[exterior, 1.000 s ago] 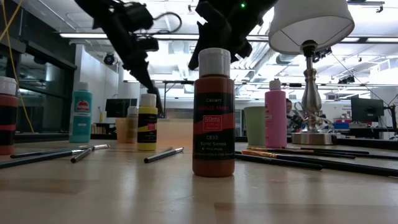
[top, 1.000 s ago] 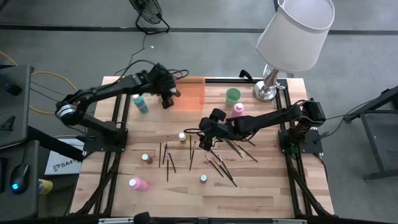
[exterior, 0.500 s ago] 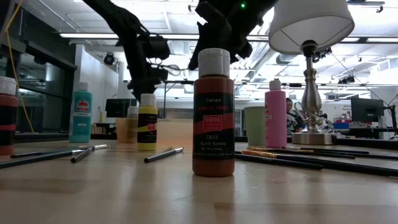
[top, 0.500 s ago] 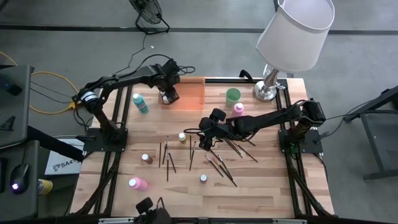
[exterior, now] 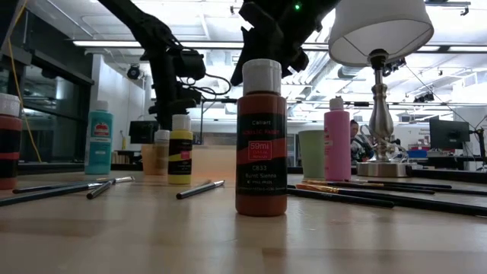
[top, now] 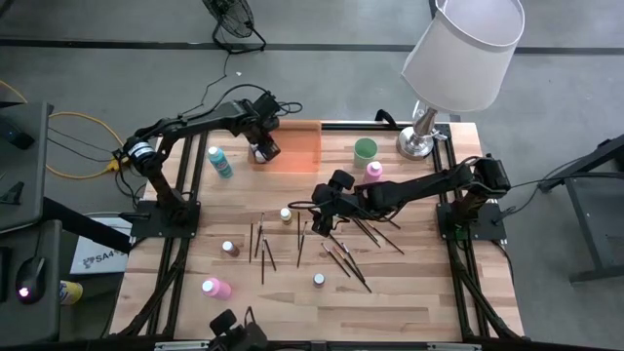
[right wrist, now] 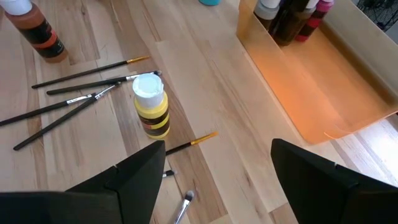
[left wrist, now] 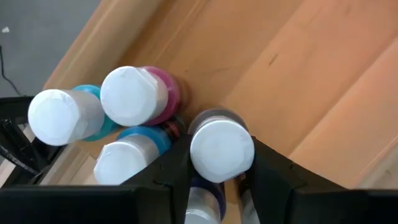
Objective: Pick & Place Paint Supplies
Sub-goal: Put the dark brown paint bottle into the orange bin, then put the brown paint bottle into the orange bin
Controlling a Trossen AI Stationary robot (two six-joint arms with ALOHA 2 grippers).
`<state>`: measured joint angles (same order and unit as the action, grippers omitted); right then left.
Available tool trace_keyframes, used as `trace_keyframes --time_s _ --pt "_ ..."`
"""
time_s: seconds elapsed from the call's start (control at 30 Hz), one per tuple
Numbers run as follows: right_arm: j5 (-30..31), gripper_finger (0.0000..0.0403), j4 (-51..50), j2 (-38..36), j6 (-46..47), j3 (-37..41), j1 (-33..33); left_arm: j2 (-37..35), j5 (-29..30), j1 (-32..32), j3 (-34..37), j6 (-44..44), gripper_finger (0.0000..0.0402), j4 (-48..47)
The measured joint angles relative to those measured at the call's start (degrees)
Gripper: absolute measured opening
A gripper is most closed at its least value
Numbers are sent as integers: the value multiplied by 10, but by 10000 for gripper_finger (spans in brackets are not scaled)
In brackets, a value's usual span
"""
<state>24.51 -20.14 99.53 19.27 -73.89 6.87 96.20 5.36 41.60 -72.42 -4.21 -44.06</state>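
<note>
L jaws flank bottle (left wrist: 222,149) cap in tray (left wrist: 298,81).

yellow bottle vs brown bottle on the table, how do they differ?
Colour: the yellow bottle has a yellow body, the brown bottle a reddish-brown one. Place: in the high view the yellow bottle stands near the table's middle, close to the open right gripper; the brown bottle stands farther toward the left front. Both are upright, white-capped, untouched.
</note>
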Motion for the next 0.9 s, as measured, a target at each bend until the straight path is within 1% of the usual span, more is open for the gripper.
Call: trace_keyframes --time_s 0.1,0.2,0.4,0.77,0.9 --pt "0 286 0 0 0 0 0 0 -3 0 0 1 151 1" --pt "-1 286 0 0 0 0 0 0 -4 0 0 1 165 1" --pt "-7 286 0 0 2 0 0 0 8 0 -2 -7 169 1" --pt "-4 286 -11 0 3 0 0 -1 18 -5 -92 -18 171 -89" --pt "15 286 -16 0 16 18 5 -22 15 -11 -101 -20 172 -106"
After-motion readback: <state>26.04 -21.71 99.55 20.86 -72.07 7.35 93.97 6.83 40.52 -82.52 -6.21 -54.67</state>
